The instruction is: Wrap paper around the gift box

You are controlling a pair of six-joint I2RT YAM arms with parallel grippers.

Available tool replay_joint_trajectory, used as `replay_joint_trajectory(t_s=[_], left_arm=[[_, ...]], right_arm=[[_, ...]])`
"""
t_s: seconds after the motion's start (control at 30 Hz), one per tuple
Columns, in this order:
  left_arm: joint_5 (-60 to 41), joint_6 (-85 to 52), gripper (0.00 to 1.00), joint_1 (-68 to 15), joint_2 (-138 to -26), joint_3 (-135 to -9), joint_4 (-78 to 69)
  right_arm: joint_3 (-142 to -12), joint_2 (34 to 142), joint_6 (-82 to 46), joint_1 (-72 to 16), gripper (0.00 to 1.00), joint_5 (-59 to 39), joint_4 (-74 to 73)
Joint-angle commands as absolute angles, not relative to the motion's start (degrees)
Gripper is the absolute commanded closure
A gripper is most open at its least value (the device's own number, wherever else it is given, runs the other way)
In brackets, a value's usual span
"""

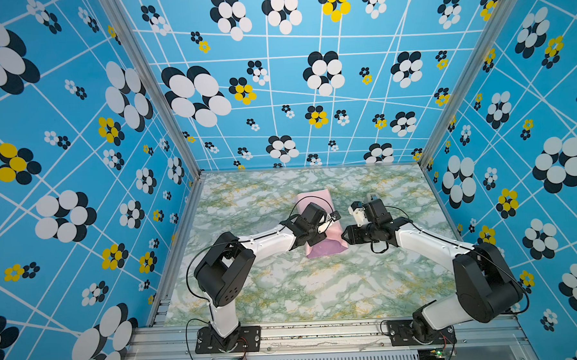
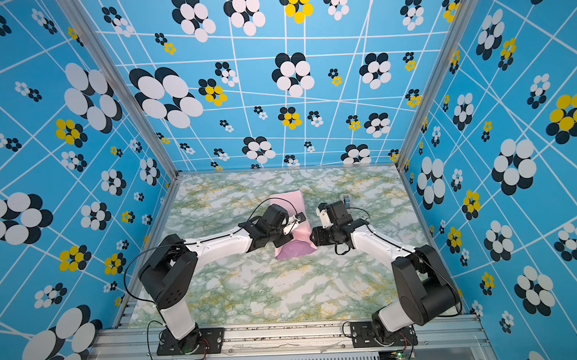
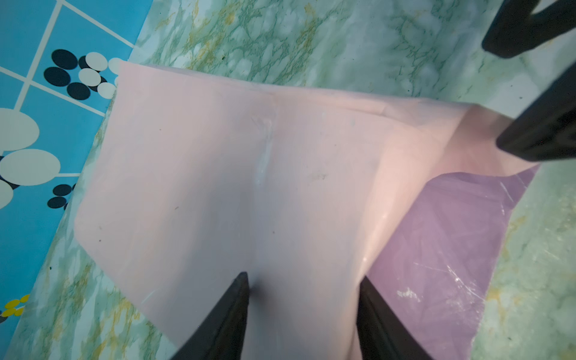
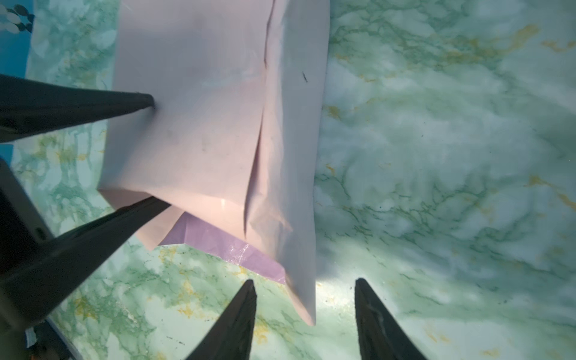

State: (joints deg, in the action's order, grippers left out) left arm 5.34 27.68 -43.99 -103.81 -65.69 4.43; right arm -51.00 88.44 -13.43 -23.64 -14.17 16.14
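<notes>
The paper (image 1: 314, 198) (image 2: 288, 201) lies folded into a bundle mid-table, pale pink on top with a lilac flap (image 1: 323, 249) at its near end. The gift box is hidden. My left gripper (image 1: 316, 238) (image 2: 283, 239) points down onto the bundle. In the left wrist view its open jaws (image 3: 304, 277) straddle the pink top face (image 3: 249, 171), tips touching it. My right gripper (image 1: 345, 237) (image 2: 313, 238) (image 4: 304, 282) is open at the bundle's near right corner. A loose paper corner (image 4: 307, 305) hangs between its fingers, apart from both.
A small white-grey tape dispenser (image 1: 371, 197) (image 2: 346, 200) stands behind the right wrist. Blue patterned walls close the green marbled table (image 1: 285, 288) on three sides. The two grippers are close together over the bundle's near end.
</notes>
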Motion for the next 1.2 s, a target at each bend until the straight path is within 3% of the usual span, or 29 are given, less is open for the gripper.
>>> replay_joint_trajectory(t_s=[0.0, 0.23, 0.57, 0.7, 0.8, 0.9, 0.97, 1.1, 1.17], left_arm=[[2.81, 27.51, 0.46, -44.04, -102.94, -63.94, 5.23], [1.43, 27.68, 0.47, -44.12, -102.83, -63.82, 5.32], [1.94, 27.01, 0.47, -44.39, -103.15, -64.21, 5.01], [3.34, 26.46, 0.48, -44.41, -103.33, -64.29, 4.7], [3.54, 26.37, 0.48, -44.4, -103.36, -64.23, 4.49], [3.48, 26.14, 0.48, -44.39, -103.13, -63.97, 4.31], [3.24, 26.04, 0.48, -44.32, -103.12, -63.89, 4.09], [3.15, 25.33, 0.48, -44.32, -103.22, -63.9, 3.71], [3.1, 25.14, 0.48, -44.36, -103.43, -63.98, 3.67]], right_arm=[[-53.7, 92.4, -8.6, -23.64, 0.47, -13.71, 19.73], [-56.27, 97.53, -7.83, -23.61, 0.55, -13.58, 14.45], [-55.1, 99.89, -10.2, -25.2, 1.0, -11.0, 10.35], [-52.36, 97.67, -12.19, -25.49, 0.99, -10.02, 8.71], [-50.55, 96.08, -13.25, -25.58, 0.73, -9.65, 8.89], [-49.39, 96.19, -14.22, -25.59, 0.67, -9.05, 7.73], [-49.72, 97.09, -14.89, -25.66, 0.71, -9.23, 7.64], [-49.07, 97.09, -16.15, -26.6, 0.99, -7.76, 7.5], [-47.67, 96.29, -16.74, -26.77, 1.0, -7.61, 6.92]])
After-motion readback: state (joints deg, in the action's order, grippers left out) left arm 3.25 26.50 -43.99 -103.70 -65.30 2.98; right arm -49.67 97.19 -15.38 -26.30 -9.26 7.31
